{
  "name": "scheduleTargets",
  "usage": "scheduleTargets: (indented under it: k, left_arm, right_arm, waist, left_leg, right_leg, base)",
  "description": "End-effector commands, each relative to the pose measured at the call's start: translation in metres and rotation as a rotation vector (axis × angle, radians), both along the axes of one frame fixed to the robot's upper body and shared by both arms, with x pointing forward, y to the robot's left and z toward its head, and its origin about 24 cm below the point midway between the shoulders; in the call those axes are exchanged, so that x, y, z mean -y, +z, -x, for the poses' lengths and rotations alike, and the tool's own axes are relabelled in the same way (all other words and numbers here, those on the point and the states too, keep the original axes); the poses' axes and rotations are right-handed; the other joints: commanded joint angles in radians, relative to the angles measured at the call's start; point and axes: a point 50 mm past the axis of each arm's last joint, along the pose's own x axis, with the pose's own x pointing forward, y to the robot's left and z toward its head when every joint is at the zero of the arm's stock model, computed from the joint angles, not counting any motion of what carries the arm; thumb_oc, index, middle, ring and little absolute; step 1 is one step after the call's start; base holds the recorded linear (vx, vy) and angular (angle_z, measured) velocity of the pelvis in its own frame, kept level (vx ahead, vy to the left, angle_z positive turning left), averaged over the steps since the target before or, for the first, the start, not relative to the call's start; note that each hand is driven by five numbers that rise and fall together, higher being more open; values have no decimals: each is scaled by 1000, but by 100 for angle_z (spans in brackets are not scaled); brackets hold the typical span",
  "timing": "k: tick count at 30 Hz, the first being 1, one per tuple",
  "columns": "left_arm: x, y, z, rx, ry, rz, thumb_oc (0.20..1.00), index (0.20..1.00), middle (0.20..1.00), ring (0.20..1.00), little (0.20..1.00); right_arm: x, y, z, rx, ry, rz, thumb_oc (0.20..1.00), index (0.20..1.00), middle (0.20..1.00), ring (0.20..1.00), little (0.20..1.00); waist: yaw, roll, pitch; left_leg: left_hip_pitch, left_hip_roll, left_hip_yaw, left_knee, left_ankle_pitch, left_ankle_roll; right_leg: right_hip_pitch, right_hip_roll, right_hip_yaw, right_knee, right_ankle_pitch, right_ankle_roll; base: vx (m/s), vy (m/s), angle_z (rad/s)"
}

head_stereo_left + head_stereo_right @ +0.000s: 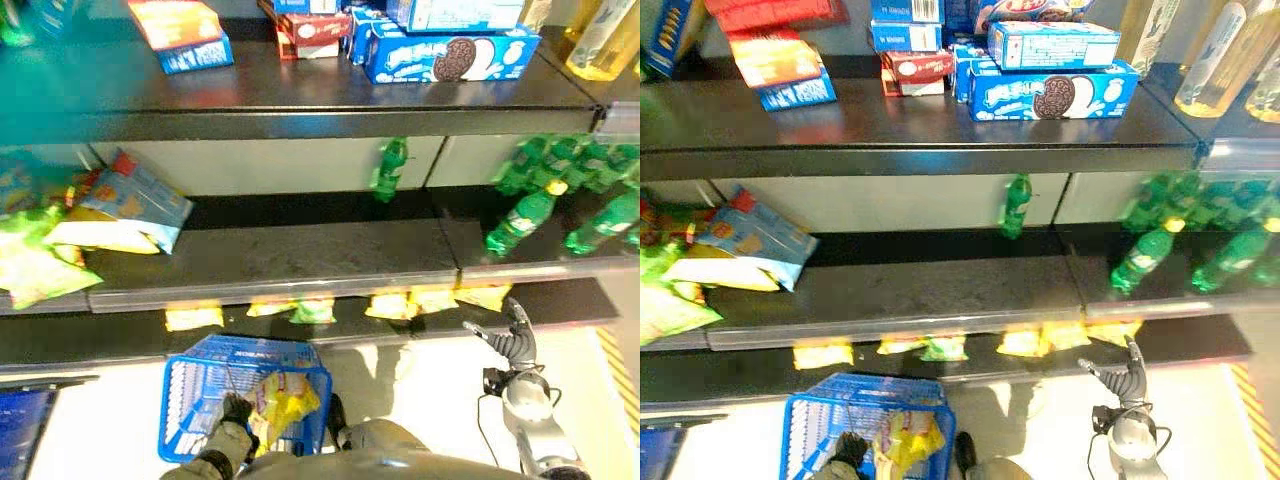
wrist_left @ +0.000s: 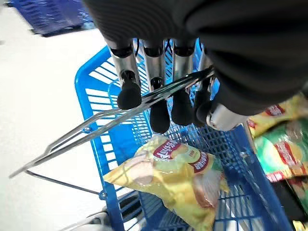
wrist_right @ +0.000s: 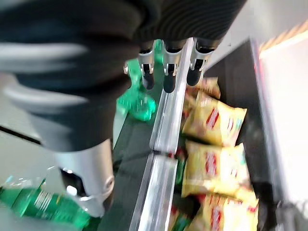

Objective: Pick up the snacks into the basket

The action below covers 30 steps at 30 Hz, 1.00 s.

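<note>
Blue plastic mesh forms the basket (image 1: 190, 400) we carry at about 7 o'clock in the left eye view, down on the pale floor (image 1: 110, 430) in front of the shelves. Our left robot hand (image 2: 159, 91) is clamped on the basket's thin metal handle (image 2: 96, 130): in the left wrist view the dark-tipped fingers (image 2: 129, 94) curl round the wire. Inside the basket lies one yellow chip bag (image 2: 168, 178), tilted against the mesh wall.

Our right robot hand (image 1: 515, 335) hovers at about 4 o'clock, just in front of the bottom shelf (image 1: 560, 300), its fingers straight and apart, holding nothing. In the right wrist view its fingertips (image 3: 168, 82) point along the shelf's metal edge, with more yellow chip bags (image 3: 214, 159) lying in a row on the lowest shelf beneath.

On the middle shelf (image 1: 300, 260) we see green bottles (image 1: 540, 195) toward 3 o'clock, a single green bottle (image 1: 388, 170) near the centre, and loose snack bags (image 1: 120, 215) toward 9 o'clock. Blue cookie boxes (image 1: 450, 50) and a red box (image 1: 315, 30) sit on the top shelf at 12 o'clock.
</note>
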Motion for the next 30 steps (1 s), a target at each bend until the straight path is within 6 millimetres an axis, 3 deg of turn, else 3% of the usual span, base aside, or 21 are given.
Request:
scheduleTargets:
  k: [1,2,3,5,7,9,10,11,13,15,17,19,21,23,27,30]
  left_arm:
    - [7,-1,1,-5,-46,-18,200,200,200,200,200]
    - [7,-1,1,-5,-46,-18,200,200,200,200,200]
    - [7,-1,0,-4,-45,-20,200,200,200,200,200]
    - [6,-3,4,-13,-26,-16,200,200,200,200,200]
    - [4,-5,12,-31,4,-14,200,200,200,200,200]
    - [3,-7,19,-42,6,-16,200,200,200,200,200]
    - [3,-7,19,-41,5,-16,200,200,200,200,200]
    - [8,-10,25,-52,-4,-9,200,200,200,200,200]
    - [27,-6,8,3,-73,9,200,200,200,200,200]
    - [35,-6,9,-5,-138,1,200,200,200,200,200]
    - [38,-6,6,-8,-196,-11,200,200,200,200,200]
    - [37,-4,3,5,-209,-14,200,200,200,200,200]
    - [33,-6,8,-5,-173,-10,200,200,200,200,200]
    - [34,-8,13,-27,-147,8,200,200,200,200,200]
    - [35,-10,19,-50,-129,12,200,200,200,200,200]
    - [40,-10,16,-39,-142,24,200,200,200,200,200]
  right_arm:
    - [12,35,-11,160,-21,62,1000,1000,1000,1000,1000]
    - [12,35,-11,160,-21,63,1000,1000,1000,1000,1000]
    - [12,36,-13,165,-29,68,1000,1000,1000,1000,1000]
    - [11,36,-15,161,-32,70,1000,1000,1000,1000,1000]
    - [10,36,-17,157,-27,77,1000,1000,1000,1000,1000]
    - [14,37,-21,157,-32,93,1000,1000,1000,1000,1000]
    - [14,37,-21,157,-32,94,1000,1000,1000,1000,1000]
    - [20,44,-22,176,-40,123,1000,1000,1000,1000,1000]
    - [38,66,-22,246,-83,192,1000,1000,1000,1000,1000]
    - [45,66,-21,242,-113,212,1000,1000,1000,1000,1000]
    - [53,72,-20,250,-146,242,1000,1000,1000,1000,1000]
    - [58,71,-17,232,-158,265,1000,1000,1000,1000,1000]
    - [61,73,-20,214,-144,300,1000,1000,1000,1000,1000]
    - [65,77,-23,206,-151,325,1000,1000,1000,1000,1000]
    - [69,84,-29,219,-152,346,1000,1000,1000,1000,1000]
    - [73,103,-38,268,-145,402,1000,1000,1000,1000,1000]
  waist:
    - [4,32,-42]
    - [4,32,-41]
    - [-2,31,-45]
    - [-1,22,-49]
    - [15,0,-75]
    - [29,-4,-82]
    - [29,-2,-81]
    - [29,20,-74]
    - [10,60,-13]
    - [3,70,-10]
    - [-7,74,-1]
    - [-11,77,-3]
    - [9,84,-4]
    - [8,93,-8]
    - [11,95,2]
    - [21,95,11]
  left_leg:
    - [-57,26,-12,-86,58,-64]
    - [-55,26,-12,-86,56,-63]
    - [-45,43,-23,-86,46,-75]
    - [-11,61,-17,-86,21,-88]
    - [9,107,10,-86,8,-126]
    - [4,153,30,-86,19,-156]
    - [6,156,30,-86,18,-157]
    - [-19,238,50,-84,62,-182]
    - [-103,256,58,-54,160,-192]
    - [-115,246,69,-65,174,-177]
    - [-131,220,127,-48,175,-162]
    - [-134,168,179,-33,143,-145]
    - [-142,99,125,-26,125,-128]
    - [-141,52,147,-52,124,-106]
    - [-148,39,120,-51,133,-103]
    - [-138,34,115,-74,138,-101]
  right_leg:
    - [9,-152,-5,-73,50,26]
    - [13,-152,-6,-76,50,27]
    - [-2,-201,18,-100,84,37]
    - [3,-248,15,-144,119,62]
    - [41,-282,-36,-190,120,97]
    - [76,-272,-73,-219,90,119]
    - [78,-270,-74,-220,90,118]
    - [48,-214,-94,-148,35,97]
    - [64,-170,-141,-142,-11,57]
    - [67,-157,-156,-139,-19,41]
    - [78,-150,-168,-143,-21,29]
    - [91,-136,-188,-161,-21,13]
    - [100,-116,-184,-176,-11,5]
    - [121,-98,-204,-196,-13,-7]
    - [120,-90,-215,-180,-30,-19]
    - [122,-90,-228,-191,-18,-20]
  base:
    - [-9,-240,-20]
    - [-8,-330,-15]
    - [19,-220,-31]
    - [36,-419,-38]
    - [30,-592,-25]
    - [-28,-414,8]
    - [-61,-561,-1]
    - [-100,-543,-6]
    - [-220,-563,2]
    - [-90,-288,65]
    - [-62,-276,54]
    - [-47,-279,37]
    - [31,-217,14]
    - [62,-154,13]
    - [32,-49,19]
    - [15,-7,5]
